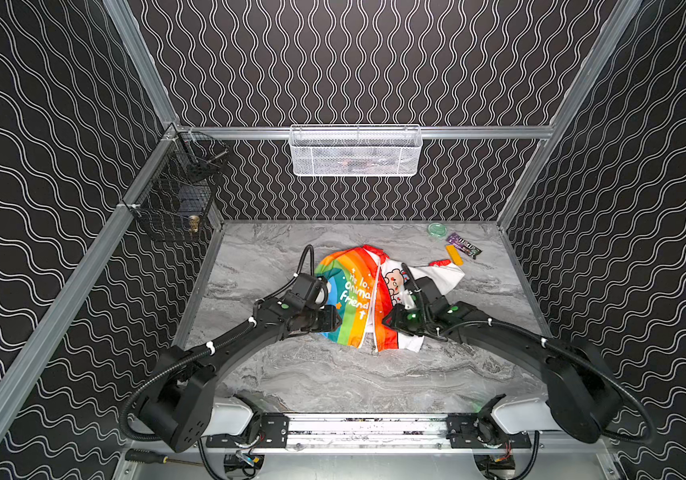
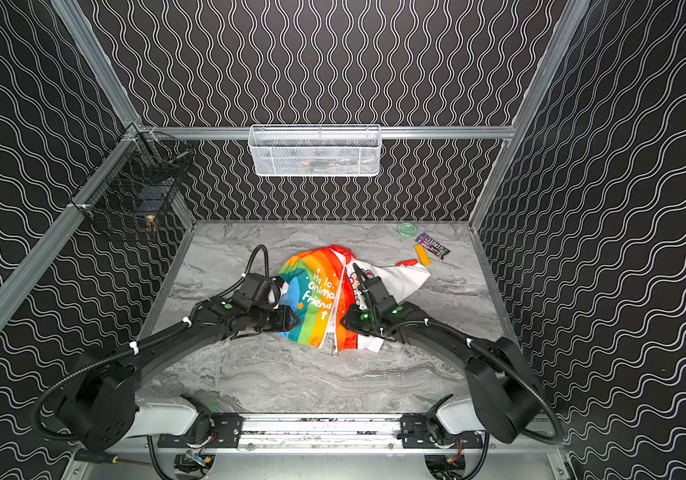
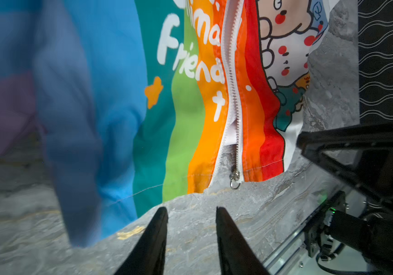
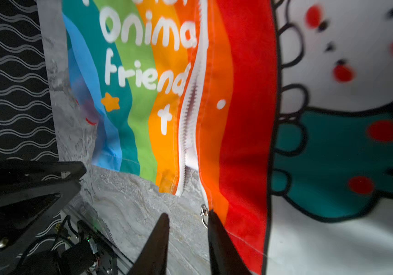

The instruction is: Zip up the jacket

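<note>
My left claw (image 3: 190, 209) and right claw (image 4: 188, 213), bottom-centre of each wrist view, gape empty by the jacket (image 1: 349, 291) hem, presumably to reach its zipper pull (image 3: 234, 177).

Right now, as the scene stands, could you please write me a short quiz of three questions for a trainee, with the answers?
1. True or false: the left tool is open and holds nothing.
2. Where on the jacket does the zipper slider sit? A: at the collar. B: halfway up. C: at the bottom hem.
3. Fill in: the mesh basket on the back wall is ___ in colour.
Key: 1 true; 2 C; 3 white.
</note>
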Robot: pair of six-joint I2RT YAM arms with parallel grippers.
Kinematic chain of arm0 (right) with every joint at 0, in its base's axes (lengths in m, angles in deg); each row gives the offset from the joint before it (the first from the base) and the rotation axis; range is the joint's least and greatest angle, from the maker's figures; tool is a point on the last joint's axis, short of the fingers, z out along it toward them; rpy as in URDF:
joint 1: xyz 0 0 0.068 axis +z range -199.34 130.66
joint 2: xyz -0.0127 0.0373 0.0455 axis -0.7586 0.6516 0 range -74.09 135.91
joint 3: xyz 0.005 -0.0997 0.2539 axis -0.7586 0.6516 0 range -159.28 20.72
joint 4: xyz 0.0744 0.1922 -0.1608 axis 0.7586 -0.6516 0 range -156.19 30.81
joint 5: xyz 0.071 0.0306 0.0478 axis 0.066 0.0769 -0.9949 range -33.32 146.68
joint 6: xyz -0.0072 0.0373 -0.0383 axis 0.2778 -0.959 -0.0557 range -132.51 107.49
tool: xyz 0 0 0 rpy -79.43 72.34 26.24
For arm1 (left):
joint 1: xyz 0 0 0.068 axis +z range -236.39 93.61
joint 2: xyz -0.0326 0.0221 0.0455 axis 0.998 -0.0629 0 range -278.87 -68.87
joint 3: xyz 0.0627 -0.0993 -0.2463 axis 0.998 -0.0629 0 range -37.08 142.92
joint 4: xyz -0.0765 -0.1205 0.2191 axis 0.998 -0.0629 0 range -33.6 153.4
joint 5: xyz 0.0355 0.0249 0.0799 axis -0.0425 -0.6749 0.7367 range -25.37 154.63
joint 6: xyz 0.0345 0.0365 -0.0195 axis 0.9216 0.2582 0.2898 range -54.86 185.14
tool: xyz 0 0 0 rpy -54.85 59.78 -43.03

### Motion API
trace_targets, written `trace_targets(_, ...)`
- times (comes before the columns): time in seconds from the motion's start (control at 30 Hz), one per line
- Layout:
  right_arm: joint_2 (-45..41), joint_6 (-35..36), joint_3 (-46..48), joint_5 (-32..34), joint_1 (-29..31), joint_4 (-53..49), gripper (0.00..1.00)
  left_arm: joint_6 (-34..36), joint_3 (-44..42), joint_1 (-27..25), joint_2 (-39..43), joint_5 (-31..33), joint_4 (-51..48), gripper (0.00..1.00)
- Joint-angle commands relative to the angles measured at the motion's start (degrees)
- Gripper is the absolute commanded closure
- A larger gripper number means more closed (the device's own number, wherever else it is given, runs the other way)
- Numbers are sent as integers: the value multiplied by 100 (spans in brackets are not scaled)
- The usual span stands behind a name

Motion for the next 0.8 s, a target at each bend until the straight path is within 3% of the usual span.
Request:
trace_targets(0.0, 224, -332, 83, -28, 143, 418, 71, -541, -219, -115, -144, -544, 933, 64)
trace_targets(0.37, 786, -586, 831, 68, 157, 902, 75, -1034, -520, -524, -668, -862, 2060, 67)
trace_targets(0.77, 403, -506, 679, 518, 153, 437, 74, -1157, -840, -597, -1341, -943, 2646, 70)
